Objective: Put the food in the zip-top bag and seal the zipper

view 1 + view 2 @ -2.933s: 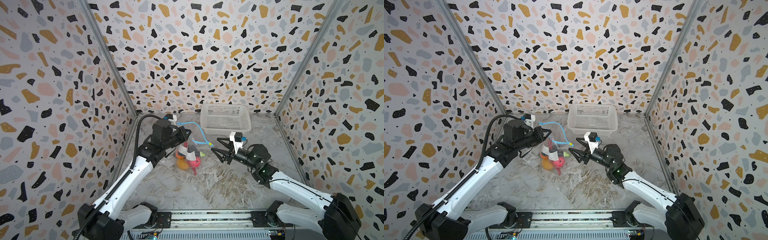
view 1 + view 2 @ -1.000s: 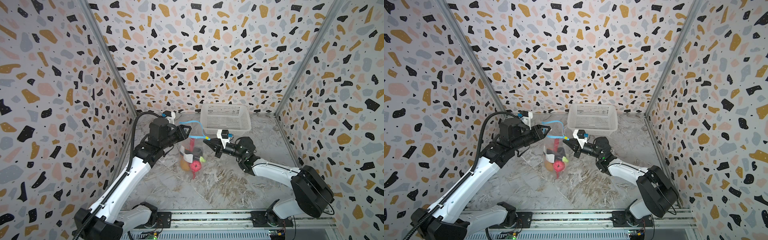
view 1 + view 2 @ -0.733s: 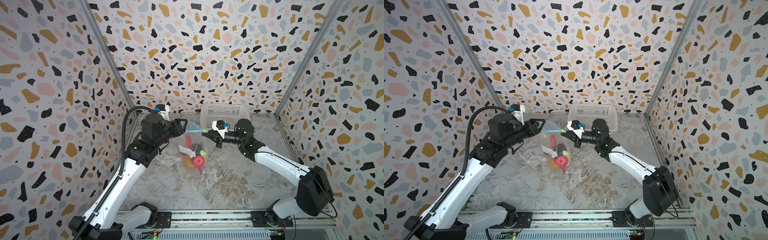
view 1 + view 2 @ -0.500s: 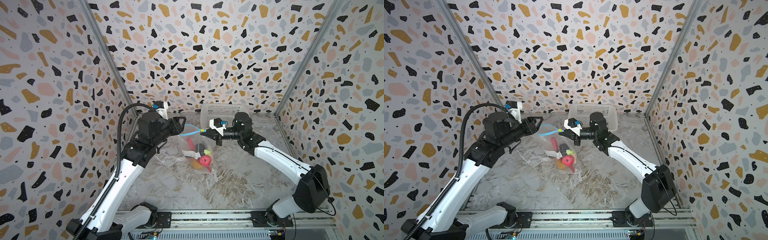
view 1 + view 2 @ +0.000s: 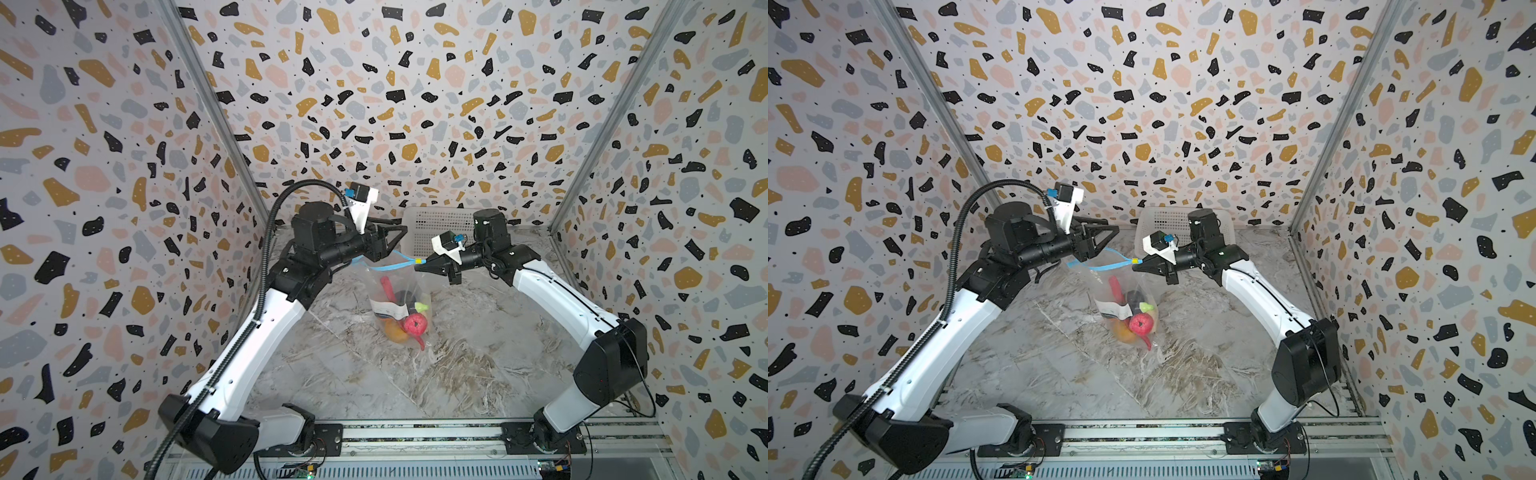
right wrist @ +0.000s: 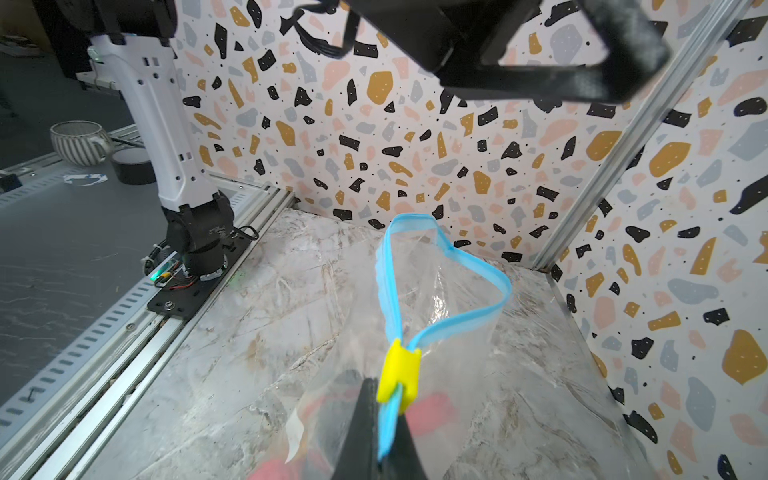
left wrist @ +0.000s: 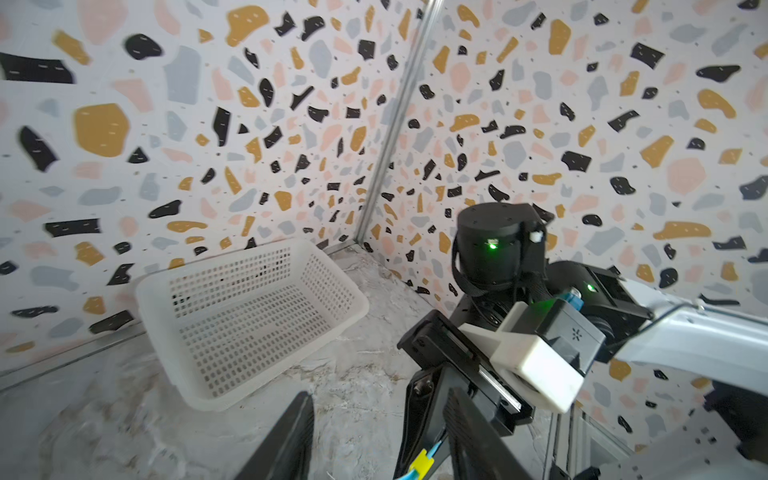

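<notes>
The clear zip-top bag (image 5: 399, 286) (image 5: 1125, 291) hangs by one corner from my right gripper (image 5: 417, 268) (image 6: 388, 399). That gripper is shut on the light-blue zipper (image 5: 386, 268) (image 6: 503, 286) just behind its yellow tab (image 6: 399, 370) (image 5: 1135, 261). The bag's mouth gapes open in a loop. The food lies at the bottom of the bag: a pink-red ball (image 5: 415, 323) (image 5: 1139, 323), an orange ball (image 5: 394, 331), a red chili (image 5: 387, 286) and a dark piece (image 5: 405, 297), behind a white label (image 5: 388, 308). My left gripper (image 5: 395, 241) (image 5: 1106, 241) (image 7: 379, 415) stands open just above the zipper's other end, holding nothing.
A white perforated basket (image 5: 440, 224) (image 5: 1167, 220) (image 7: 249, 316) stands against the back wall, close behind both grippers. Terrazzo walls close in the left, back and right. A metal rail (image 5: 415, 434) runs along the front. Outside the cell, a striped mug (image 6: 79, 141) sits by a tape roll (image 6: 133, 166).
Both grippers have risen and moved toward the back, shifting the bag with the food to the right. The left gripper's jaws have widened and come off the zipper. The right has closed on its end.
</notes>
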